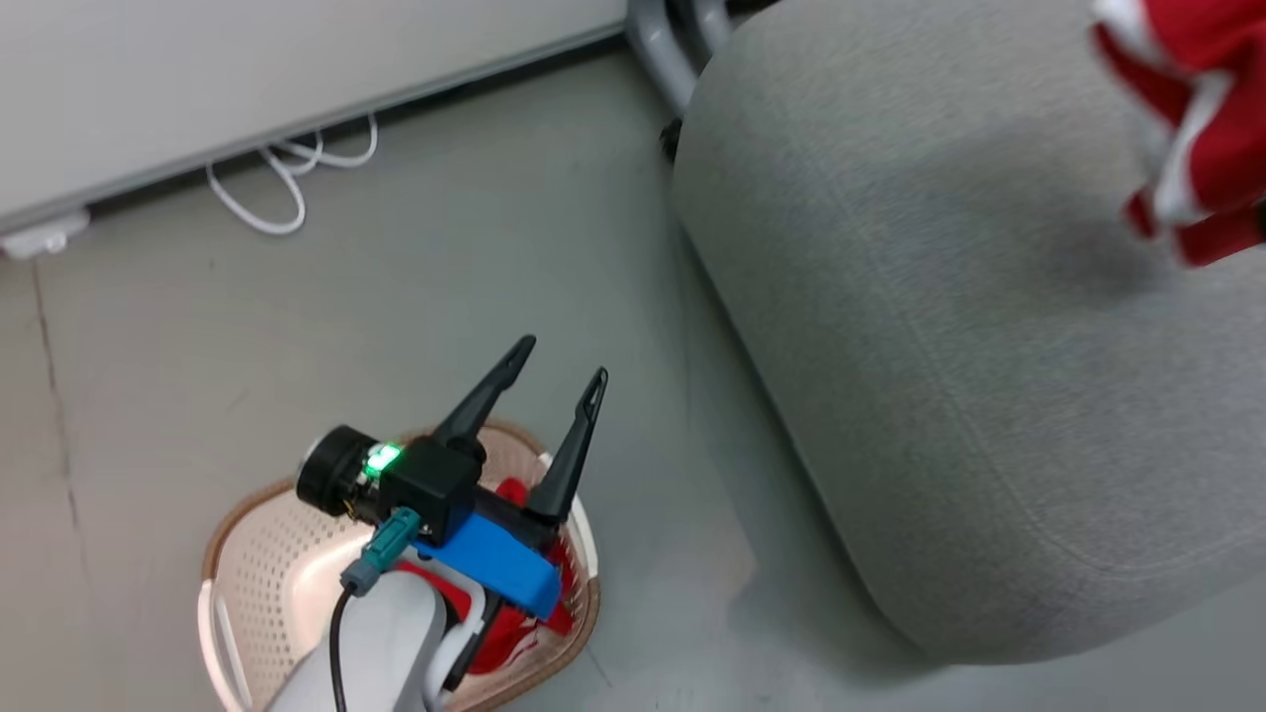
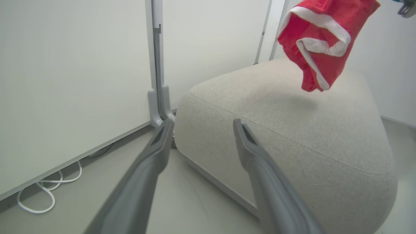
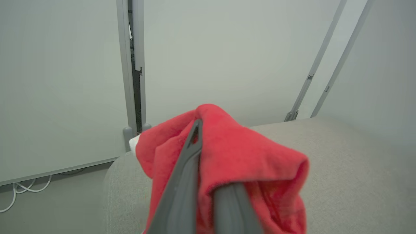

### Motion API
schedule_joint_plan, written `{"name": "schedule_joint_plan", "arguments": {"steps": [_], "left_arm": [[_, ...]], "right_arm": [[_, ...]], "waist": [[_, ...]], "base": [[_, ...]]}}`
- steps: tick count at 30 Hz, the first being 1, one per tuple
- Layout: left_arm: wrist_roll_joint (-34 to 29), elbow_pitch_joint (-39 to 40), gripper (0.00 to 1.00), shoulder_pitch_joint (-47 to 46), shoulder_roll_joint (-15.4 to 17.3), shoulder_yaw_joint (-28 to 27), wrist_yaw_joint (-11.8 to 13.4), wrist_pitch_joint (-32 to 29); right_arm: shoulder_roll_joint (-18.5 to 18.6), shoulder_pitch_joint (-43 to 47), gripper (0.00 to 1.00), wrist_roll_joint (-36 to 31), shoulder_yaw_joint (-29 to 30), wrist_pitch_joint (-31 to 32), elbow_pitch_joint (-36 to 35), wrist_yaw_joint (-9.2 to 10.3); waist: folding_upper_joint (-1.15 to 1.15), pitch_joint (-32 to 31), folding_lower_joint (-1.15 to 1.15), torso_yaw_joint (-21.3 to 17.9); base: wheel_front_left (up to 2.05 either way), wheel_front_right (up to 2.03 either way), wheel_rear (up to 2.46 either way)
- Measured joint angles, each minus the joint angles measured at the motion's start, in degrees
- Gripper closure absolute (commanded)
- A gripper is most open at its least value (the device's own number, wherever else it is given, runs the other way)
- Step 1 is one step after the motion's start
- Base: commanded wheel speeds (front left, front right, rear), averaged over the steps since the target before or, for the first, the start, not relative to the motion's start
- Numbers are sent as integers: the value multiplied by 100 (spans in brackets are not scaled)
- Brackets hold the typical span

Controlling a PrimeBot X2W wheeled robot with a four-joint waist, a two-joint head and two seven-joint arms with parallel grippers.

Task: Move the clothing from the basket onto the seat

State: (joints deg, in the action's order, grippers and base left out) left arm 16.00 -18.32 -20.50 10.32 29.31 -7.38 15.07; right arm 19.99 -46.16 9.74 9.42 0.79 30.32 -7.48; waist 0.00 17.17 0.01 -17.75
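My right gripper [image 3: 208,146] was clamped tight on one red garment [image 3: 247,152], the fabric bunched over both fingers. From the head camera that garment hung at two o'clock, above the grey seat [image 1: 940,346] and clear of its cushion, with a faint shadow beneath it. The seat took up the three o'clock side. My left gripper [image 1: 565,358] stood wide apart and held nothing, hovering over the basket [image 1: 237,524] at seven o'clock. The other red garment [image 1: 509,623] lay inside the basket, partly hidden under the left wrist. A white cable [image 1: 267,188] lay along the wall at ten o'clock.
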Motion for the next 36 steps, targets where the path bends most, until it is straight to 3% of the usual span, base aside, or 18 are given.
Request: {"name": "schedule_joint_plan", "arguments": {"steps": [6, 12, 20, 27, 28, 29, 30, 36], "left_arm": [[-103, 269, 0, -438, 189, 110, 0, -1], [-146, 498, 0, -732, 159, 65, 0, 0], [-266, 644, 0, -882, 110, 59, 0, -1], [-289, 651, 0, -922, 88, 52, 0, -1], [-289, 641, 0, -923, 86, 47, 0, -1], [-288, 634, 0, -923, 85, 43, 0, -1], [-288, 627, 0, -924, 85, 38, 0, -1], [-255, 594, 0, -924, 89, 34, 0, -1]], "right_arm": [[531, -360, 100, -126, 1025, -247, -49, -1], [853, -285, 100, -333, 1898, -664, 178, -1], [717, -92, 100, -678, 2294, -1032, 850, -1], [633, -65, 100, -937, 2425, -1209, 1238, -1], [623, -68, 88, -976, 2431, -1223, 1285, -1], [613, -73, 53, -1015, 2436, -1222, 1332, -1], [609, -78, 0, -1042, 2431, -1220, 1362, -1], [614, -180, 0, -1105, 2401, -1194, 1500, -1]], "waist": [[0, 710, 0, 366], [0, 1366, 1, 798], [0, 2015, 1, 1199], [0, 2098, 0, 1224], [0, 2086, 0, 1212], [0, 2073, 1, 1200], [0, 2058, 0, 1189], [0, 1981, 0, 1139]], "base": [[0, 0, 0], [0, 0, 0], [0, 0, 0], [0, 0, 0], [0, 0, 0], [0, 0, 0], [0, 0, 0], [0, 0, 0]]}}
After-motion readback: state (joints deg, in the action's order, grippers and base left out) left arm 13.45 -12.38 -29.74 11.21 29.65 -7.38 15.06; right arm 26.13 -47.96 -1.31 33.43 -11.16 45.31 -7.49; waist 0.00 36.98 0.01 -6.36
